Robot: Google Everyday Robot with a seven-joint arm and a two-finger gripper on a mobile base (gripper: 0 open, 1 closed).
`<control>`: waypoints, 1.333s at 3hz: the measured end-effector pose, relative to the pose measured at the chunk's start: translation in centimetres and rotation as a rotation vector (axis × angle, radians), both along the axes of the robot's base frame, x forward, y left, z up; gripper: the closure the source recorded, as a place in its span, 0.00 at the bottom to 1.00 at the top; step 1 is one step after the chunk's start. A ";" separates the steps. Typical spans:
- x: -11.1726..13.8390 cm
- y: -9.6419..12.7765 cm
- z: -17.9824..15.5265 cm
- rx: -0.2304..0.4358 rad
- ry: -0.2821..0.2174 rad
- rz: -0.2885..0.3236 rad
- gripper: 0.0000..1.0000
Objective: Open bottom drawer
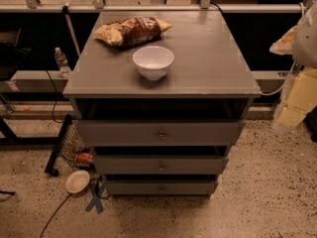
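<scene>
Since the bottom drawer sits lowest in the cabinet, near the floor, I judge it rigid painted wood, light to slide; its small centre knob is the only hold. My gripper hangs far right, well apart; it is wide open.

At the right edge, the arm is a rounded, pale grey-white shell. The gripper below it is pale yellow and blocky, with another yellow piece higher up.
</scene>
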State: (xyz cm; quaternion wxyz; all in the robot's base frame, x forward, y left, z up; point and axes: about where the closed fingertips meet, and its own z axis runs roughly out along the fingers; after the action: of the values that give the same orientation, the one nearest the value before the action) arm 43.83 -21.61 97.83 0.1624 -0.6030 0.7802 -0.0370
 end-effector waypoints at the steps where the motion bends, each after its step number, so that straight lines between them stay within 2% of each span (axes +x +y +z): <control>1: 0.0 0.0 -0.2 0.000 0.001 -0.001 0.00; 2: -0.1 -0.6 -2.6 0.001 0.013 -0.012 0.00; 3: -0.3 -1.5 -7.3 0.046 0.047 -0.019 0.00; 4: -0.5 -2.0 -13.0 0.127 0.089 -0.024 0.00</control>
State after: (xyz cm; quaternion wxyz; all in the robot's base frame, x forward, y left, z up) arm 43.35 -23.61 84.82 0.1650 -0.5832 0.7945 0.0375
